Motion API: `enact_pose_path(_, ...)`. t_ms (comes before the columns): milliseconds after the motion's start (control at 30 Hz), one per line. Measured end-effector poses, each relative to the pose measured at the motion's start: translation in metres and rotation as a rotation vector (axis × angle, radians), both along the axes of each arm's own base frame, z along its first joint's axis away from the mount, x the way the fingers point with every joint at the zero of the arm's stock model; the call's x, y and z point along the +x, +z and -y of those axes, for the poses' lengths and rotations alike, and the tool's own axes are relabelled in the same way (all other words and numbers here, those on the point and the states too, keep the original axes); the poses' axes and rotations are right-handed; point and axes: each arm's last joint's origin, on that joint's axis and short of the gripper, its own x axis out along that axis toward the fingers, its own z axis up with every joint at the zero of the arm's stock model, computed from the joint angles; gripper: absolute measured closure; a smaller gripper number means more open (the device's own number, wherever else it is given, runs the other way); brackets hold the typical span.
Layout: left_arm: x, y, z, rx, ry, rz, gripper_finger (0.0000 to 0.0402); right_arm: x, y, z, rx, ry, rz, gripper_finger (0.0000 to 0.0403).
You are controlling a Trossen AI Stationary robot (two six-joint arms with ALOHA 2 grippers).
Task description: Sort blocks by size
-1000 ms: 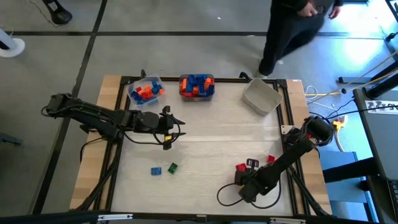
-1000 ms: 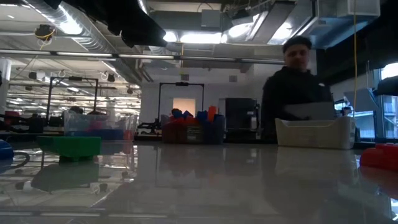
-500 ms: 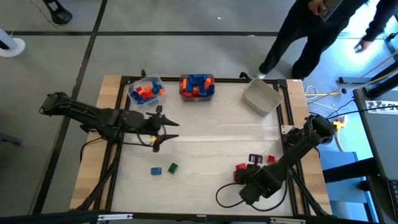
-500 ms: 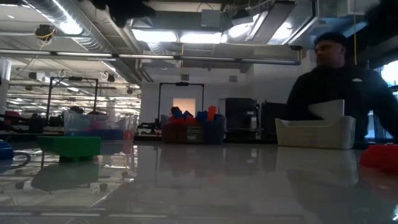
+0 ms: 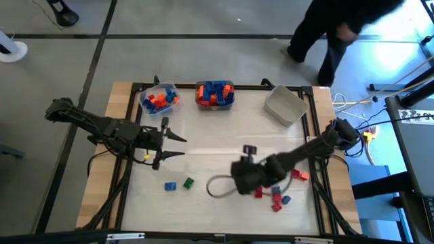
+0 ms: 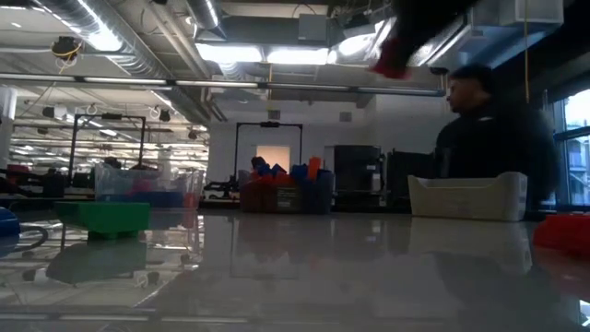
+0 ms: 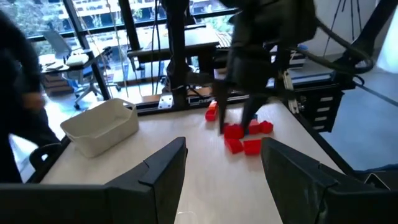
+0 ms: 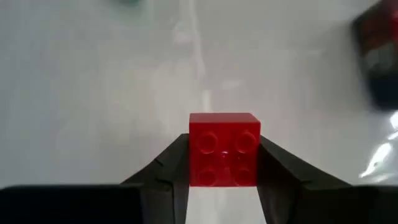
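My right gripper [image 5: 248, 150] hangs over the table's middle, shut on a small red block [image 8: 224, 149] with four studs. The low view shows that block as a red blur [image 6: 392, 55] high up. Loose red blocks [image 5: 274, 196] lie under the right arm near the table's right side. A green block [image 5: 188, 182] and a blue block [image 5: 169, 186] lie on the table toward the near left. My left gripper [image 5: 173, 146] is open and holds nothing, left of centre and raised, its fingers [image 7: 168, 168] pointing toward the right arm. My right gripper pinches the red block by two opposite side walls [image 8: 194, 155] between its two fingers [image 8: 171, 165]. The studded top faces the wrist camera. The fingers slant down toward the table, and the block is lifted clear of it.
Along the far edge stand a clear bin [image 5: 159, 99] with orange and blue blocks, a second bin [image 5: 215, 95] full of blue and orange blocks, and an empty pale bin [image 5: 285, 106]. A person [image 5: 339, 27] moves beyond the far right corner.
My right gripper has risen from the near right of the table and swung toward its middle with the red block, leaving the other red blocks on the table. My left gripper has drawn back toward the left edge and lifted a little. The person has walked to the right.
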Motion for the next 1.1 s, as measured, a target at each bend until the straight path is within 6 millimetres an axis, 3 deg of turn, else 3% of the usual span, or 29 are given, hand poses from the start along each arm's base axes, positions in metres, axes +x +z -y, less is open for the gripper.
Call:
enact_pose_path(200,-0.001,0.001,0.0,0.005,-0.002,0.005,0.0205,0.039,0.005,0.046,-0.105,0.024,0.132,0.0266)
enact_pose_path(300,-0.001,0.001,0.0,0.007,-0.002,0.006,0.0205,0.06,-0.003,0.07,-0.121,0.029,0.198,0.0266)
enact_pose_path(700,-0.001,0.004,0.0,0.026,-0.005,0.041,0.0205,0.125,-0.062,0.176,-0.064,0.021,0.646,0.0259)
enact_pose_path(833,-0.001,0.005,0.0,0.03,-0.006,0.045,0.0205,0.145,-0.083,0.201,-0.048,0.015,0.747,0.0262)
enact_pose_path(1100,-0.001,0.004,0.0,0.029,-0.007,0.036,0.0205,0.183,-0.098,0.24,-0.071,-0.034,0.836,0.0262)
